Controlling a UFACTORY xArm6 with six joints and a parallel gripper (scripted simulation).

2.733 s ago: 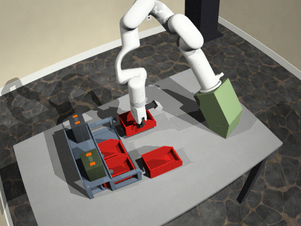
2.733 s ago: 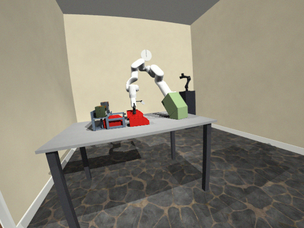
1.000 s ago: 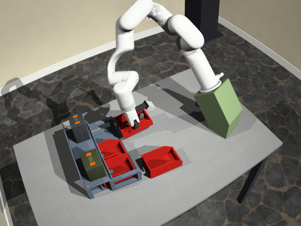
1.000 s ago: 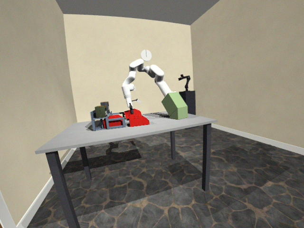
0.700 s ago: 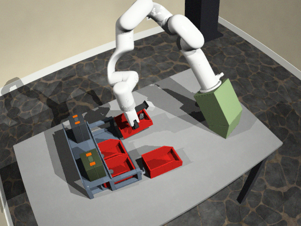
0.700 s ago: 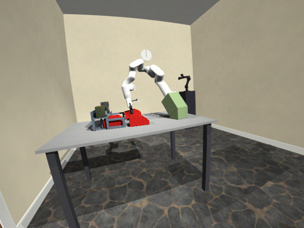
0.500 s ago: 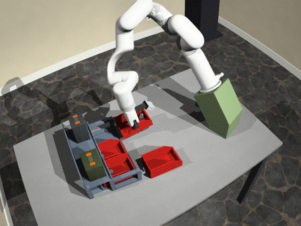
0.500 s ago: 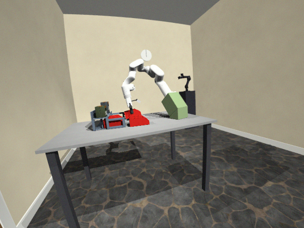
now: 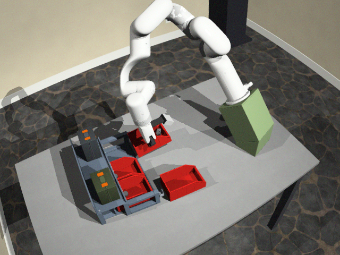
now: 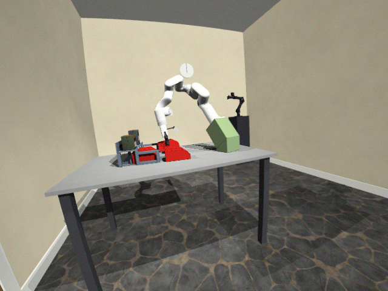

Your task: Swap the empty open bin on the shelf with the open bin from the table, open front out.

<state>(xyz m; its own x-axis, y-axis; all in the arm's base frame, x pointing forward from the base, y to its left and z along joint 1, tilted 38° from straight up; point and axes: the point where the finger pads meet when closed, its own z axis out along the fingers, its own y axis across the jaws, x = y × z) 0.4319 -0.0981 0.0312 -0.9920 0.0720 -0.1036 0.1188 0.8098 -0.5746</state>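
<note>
A red open bin with grey parts in it (image 9: pixel 149 139) lies at the far end of the blue-grey shelf (image 9: pixel 109 175), its rear end toward the shelf and its open front out toward the table; it looks slightly tilted. My gripper (image 9: pixel 151 141) points down into this bin and is shut on its side wall. It also shows in the exterior view (image 10: pixel 167 142), above the same bin (image 10: pixel 168 145). An empty red open bin (image 9: pixel 182 181) stands flat on the table top, to the right of the shelf's near end.
Two more red bins (image 9: pixel 126 166) (image 9: pixel 134 186) sit in the shelf's lower row. A dark grey box (image 9: pixel 88 141) and a green box (image 9: pixel 104 183) stand on its upper board. The arm's light green base block (image 9: pixel 248 121) is at the table's right.
</note>
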